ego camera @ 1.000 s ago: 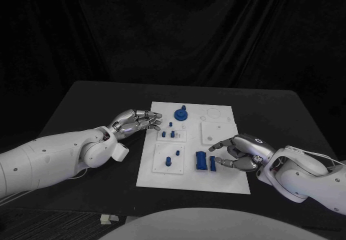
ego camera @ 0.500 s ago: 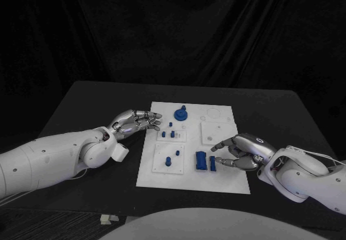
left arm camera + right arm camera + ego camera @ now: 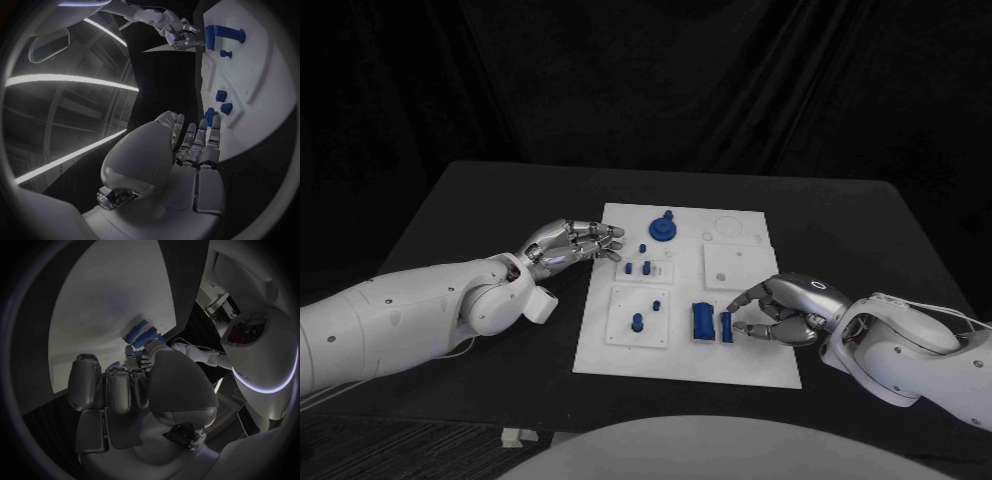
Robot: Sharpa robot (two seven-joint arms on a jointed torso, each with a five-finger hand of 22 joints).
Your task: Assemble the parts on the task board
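Note:
The white task board (image 3: pixel 754 355) lies mid-table. My right hand (image 3: pixel 788 308) is at its right side, thumb and a finger close to a thin blue piece (image 3: pixel 726 326) that stands beside a thicker blue block (image 3: pixel 702 322). The left wrist view shows that hand (image 3: pixel 180 31) near the same piece (image 3: pixel 209 36). My left hand (image 3: pixel 571 243) hovers at the board's left edge with loosely curled fingers and nothing in it. A small blue piece (image 3: pixel 642 248) lies just past its fingertips. A round blue part (image 3: pixel 662 230) stands at the board's far end.
Small blue pegs (image 3: pixel 636 268) sit in a raised plate, and another peg (image 3: pixel 636 322) stands in the plate nearer me. A bare raised square (image 3: pixel 733 265) lies on the board's right half. Black table (image 3: pixel 502 210) surrounds the board.
My right hand has barely moved beside the thin blue piece. The left hand has stayed still.

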